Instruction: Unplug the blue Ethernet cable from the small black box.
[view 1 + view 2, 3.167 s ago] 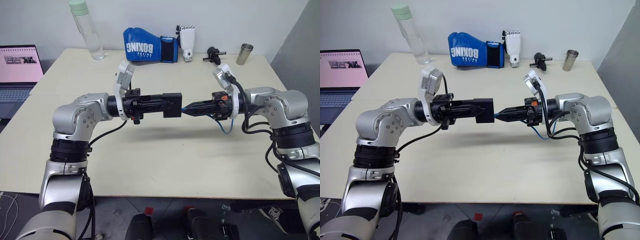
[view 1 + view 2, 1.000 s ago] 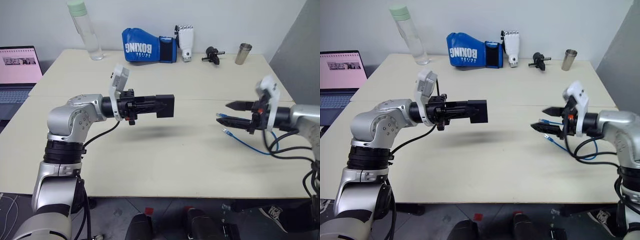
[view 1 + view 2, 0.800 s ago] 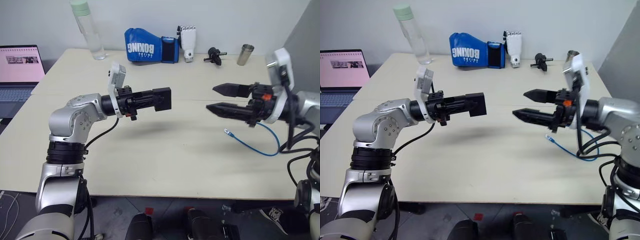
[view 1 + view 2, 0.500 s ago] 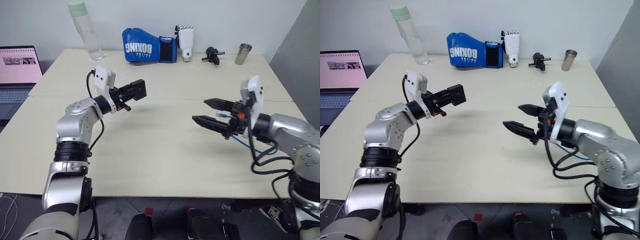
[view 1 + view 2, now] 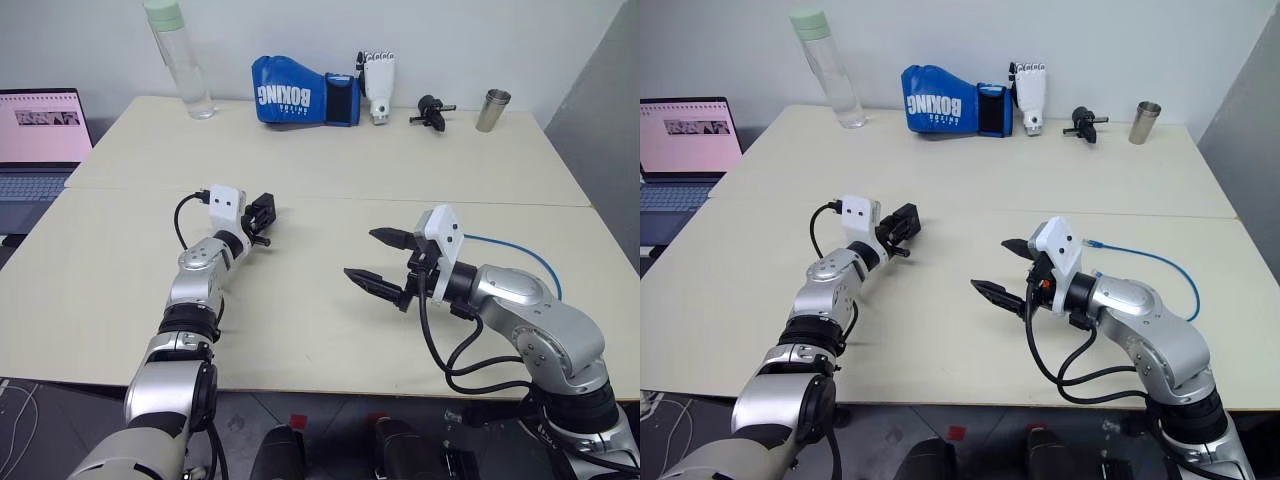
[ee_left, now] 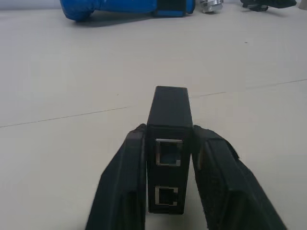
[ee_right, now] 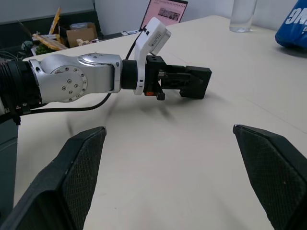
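Left tool [image 6: 168, 191] | seemingly clamps small black box [image 6: 168, 124] || right tool [image 5: 375, 260] | spread wide, empty

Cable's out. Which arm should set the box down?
Left. Its claw grips the small black box low over the table. The right claw is open, empty and apart from it; the blue Ethernet cable lies beside that arm.

laptop [image 5: 35, 140] cut off, cable [image 5: 1160, 262] partly hidden
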Controlling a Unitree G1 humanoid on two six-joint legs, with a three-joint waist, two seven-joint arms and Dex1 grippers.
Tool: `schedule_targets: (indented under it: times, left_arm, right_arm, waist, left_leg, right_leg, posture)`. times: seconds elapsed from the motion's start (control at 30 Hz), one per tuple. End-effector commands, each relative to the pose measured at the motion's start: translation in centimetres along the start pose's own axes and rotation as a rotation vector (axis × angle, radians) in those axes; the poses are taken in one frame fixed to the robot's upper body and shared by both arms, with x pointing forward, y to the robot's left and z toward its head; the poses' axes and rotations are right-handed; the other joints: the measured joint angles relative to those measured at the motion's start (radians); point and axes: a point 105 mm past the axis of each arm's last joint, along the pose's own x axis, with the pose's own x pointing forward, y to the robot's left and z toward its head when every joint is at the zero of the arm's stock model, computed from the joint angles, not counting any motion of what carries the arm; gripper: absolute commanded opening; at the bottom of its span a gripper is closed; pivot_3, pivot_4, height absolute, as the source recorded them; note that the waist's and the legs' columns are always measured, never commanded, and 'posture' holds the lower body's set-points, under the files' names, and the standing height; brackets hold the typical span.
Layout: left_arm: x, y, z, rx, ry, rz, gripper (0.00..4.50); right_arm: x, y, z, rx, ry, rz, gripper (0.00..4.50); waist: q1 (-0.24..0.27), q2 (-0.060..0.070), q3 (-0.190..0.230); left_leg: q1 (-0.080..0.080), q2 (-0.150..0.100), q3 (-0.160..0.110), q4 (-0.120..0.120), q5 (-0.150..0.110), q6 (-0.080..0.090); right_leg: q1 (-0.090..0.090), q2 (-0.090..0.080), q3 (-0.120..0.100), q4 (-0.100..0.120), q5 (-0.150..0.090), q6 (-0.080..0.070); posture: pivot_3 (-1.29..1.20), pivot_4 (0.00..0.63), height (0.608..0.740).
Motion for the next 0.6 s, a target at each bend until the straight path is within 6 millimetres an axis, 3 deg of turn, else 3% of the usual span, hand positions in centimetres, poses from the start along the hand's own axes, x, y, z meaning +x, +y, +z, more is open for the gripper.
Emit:
schedule_targets:
  times: [0.03, 0.13, 0.33, 0.5, 0.6]
  left_arm:
    - [0.1, 0.3, 1.0, 0.004, -0.047, 0.008, 2.57]
    - [-0.3, 0.7, 1.3, 0.002, -0.059, -0.006, 3.19]
    - [-2.1, 1.4, 3.7, 0.033, -0.07, -0.066, 4.49]
    - [-6.3, 1.3, 6.2, 0.11, 0.041, -0.283, 4.49]
    - [-9.6, 2.4, 7.6, 0.161, 0.12, -0.373, 4.49]
  right_arm:
    - [0.0, -0.1, 1.0, -0.049, -0.031, 0.007, 4.5]
    - [-0.2, -0.2, 1.1, -0.043, -0.035, 0.002, 4.5]
    - [-1.4, -0.5, 0.9, -0.05, -0.004, 0.002, 4.5]
    - [-4.0, -1.2, 1.7, 0.035, 0.014, -0.013, 4.5]
    - [-6.2, -2.4, 2.1, 0.116, 0.036, -0.034, 4.5]
  waist:
    - [0.0, 0.0, 0.0]
    - [0.0, 0.0, 0.0]
    - [-0.001, 0.0, 0.0]
    - [-0.006, 0.0, 0.0]
    - [-0.006, 0.0, 0.0]
  left_leg:
    - [0.0, 0.0, 0.0, 0.0, 0.0, 0.0]
    - [0.0, 0.0, 0.0, 0.0, 0.0, 0.0]
    - [0.0, 0.001, 0.0, 0.0, 0.0, 0.0]
    - [0.001, 0.002, 0.0, -0.001, 0.001, -0.001]
    - [0.002, 0.002, 0.0, -0.001, 0.001, -0.001]
  right_leg:
    - [0.0, 0.0, 0.0, 0.0, 0.0, 0.0]
    - [0.0, 0.0, 0.0, 0.0, 0.0, 0.0]
    - [0.0, 0.0, 0.0, 0.0, 0.0, 0.0]
    - [0.0, 0.0, 0.0, 0.0, 0.0, 0.0]
    - [0.001, 0.0, -0.001, 0.001, -0.001, -0.001]
  posture:
    - [0.0, 0.15, 0.74]
    - [0.0, 0.15, 0.74]
    - [0.0, 0.15, 0.74]
    - [0.0, 0.15, 0.74]
    - [0.0, 0.15, 0.74]
